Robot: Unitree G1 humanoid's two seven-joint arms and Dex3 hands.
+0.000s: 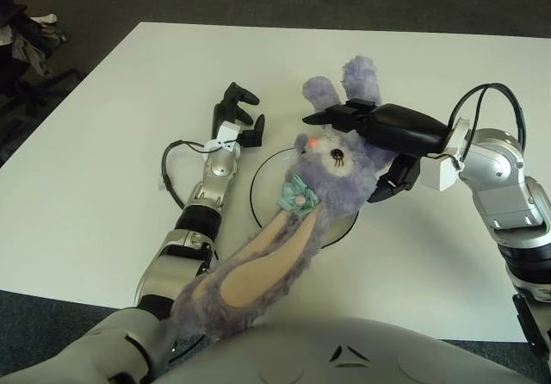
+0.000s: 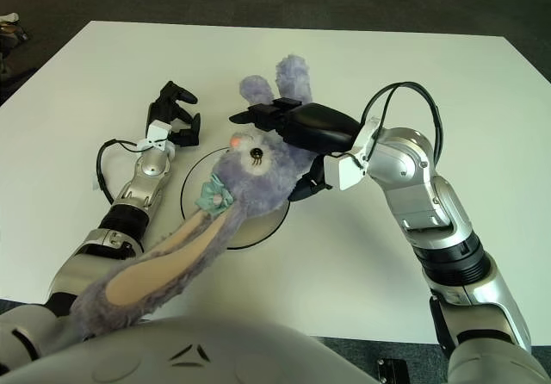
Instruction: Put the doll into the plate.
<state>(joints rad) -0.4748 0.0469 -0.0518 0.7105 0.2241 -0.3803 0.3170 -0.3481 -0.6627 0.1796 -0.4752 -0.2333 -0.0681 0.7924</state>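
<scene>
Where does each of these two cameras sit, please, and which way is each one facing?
Left eye view: on the head, looking forward and down at the white table; shows both arms and the chest.
Right eye view: same head, slightly to the right; the same table, both arms.
Shared: the right hand letting go of the purple doll over the plate; the left hand beside the plate, on its left.

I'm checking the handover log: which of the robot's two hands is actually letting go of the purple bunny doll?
The right hand: its dark fingers are opening around the doll's head above the plate. The left hand shows beside the plate's left, holding nothing.
</scene>
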